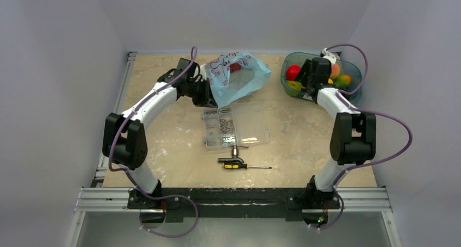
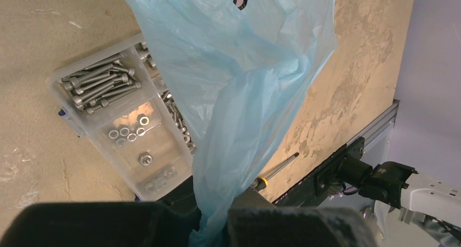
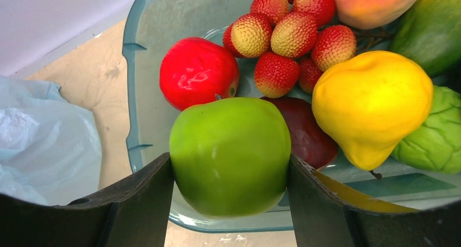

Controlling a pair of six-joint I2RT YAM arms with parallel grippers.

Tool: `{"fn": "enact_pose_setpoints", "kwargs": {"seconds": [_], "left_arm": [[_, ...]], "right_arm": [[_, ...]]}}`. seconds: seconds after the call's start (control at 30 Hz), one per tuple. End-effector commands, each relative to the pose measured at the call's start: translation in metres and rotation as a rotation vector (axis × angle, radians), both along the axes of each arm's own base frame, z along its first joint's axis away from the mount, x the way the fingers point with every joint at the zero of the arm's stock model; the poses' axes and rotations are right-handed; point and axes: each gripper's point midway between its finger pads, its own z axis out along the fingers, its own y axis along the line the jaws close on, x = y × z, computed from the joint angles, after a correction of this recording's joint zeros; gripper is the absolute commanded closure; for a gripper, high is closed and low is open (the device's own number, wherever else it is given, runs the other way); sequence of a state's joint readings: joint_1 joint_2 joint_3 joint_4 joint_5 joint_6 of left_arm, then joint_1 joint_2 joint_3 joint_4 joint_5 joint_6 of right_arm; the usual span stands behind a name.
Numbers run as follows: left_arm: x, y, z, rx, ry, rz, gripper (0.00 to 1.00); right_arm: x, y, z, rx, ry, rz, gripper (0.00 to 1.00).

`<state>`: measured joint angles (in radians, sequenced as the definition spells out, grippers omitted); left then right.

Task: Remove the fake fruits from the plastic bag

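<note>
The plastic bag [image 1: 237, 75] lies on the counter [image 1: 163, 143] just beyond the screw box [image 1: 235, 126], its near corner hanging over that box. A dark red fruit [image 1: 235, 67] shows inside the bag; we cannot tell what else it contains.

The left end effector [image 1: 209, 92] stands at the far left corner of the screw box. In the left wrist view, its fingers [image 2: 288, 225] are closed to a narrow gap, with a gathered fold of the bag film pinched between them.

The right end effector [image 3: 231, 176] is well to the far right of the screw box, over the near rim of the teal tub [image 3: 130, 94]. Its fingers are spread about as wide as the green apple [image 3: 231, 154] and press against both sides of it. The apple is thus clamped and outside the bag.

The tub holds:
- a red apple [image 3: 198, 73], just behind the green apple;
- a cluster of red, bumpy fruits [image 3: 293, 35];
- a yellow pear-shaped fruit [image 3: 369, 105];
- a peach-coloured fruit [image 3: 375, 2];
- a dark red fruit [image 3: 307, 138], partly hidden;
- two green fruits at the right edge, one knobbly [image 3: 435, 133].

The screw box is a clear compartment box containing bolts, washers and nuts. A screwdriver [image 1: 239, 165] lies just on the near side of it. Nothing stands between the bag and the tub.
</note>
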<state>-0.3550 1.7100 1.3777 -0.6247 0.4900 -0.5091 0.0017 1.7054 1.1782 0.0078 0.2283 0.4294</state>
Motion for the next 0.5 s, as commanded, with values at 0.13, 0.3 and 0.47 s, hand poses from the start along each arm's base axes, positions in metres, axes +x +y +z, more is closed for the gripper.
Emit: {"fn": "enact_pose_setpoints", "kwargs": {"seconds": [0.13, 0.3, 0.47], "left_arm": [[0.011, 0.013, 0.035, 0.061, -0.152, 0.018, 1.00], [0.011, 0.012, 0.039, 0.057, -0.165, 0.017, 1.00], [0.015, 0.021, 0.040, 0.105, -0.198, 0.036, 1.00]], "right_arm": [[0.015, 0.001, 0.039, -0.010, -0.074, 0.011, 0.18], [0.009, -0.004, 0.041, -0.067, -0.046, 0.027, 0.09], [0.003, 0.004, 0.055, -0.082, -0.060, 0.074, 0.09]]}}
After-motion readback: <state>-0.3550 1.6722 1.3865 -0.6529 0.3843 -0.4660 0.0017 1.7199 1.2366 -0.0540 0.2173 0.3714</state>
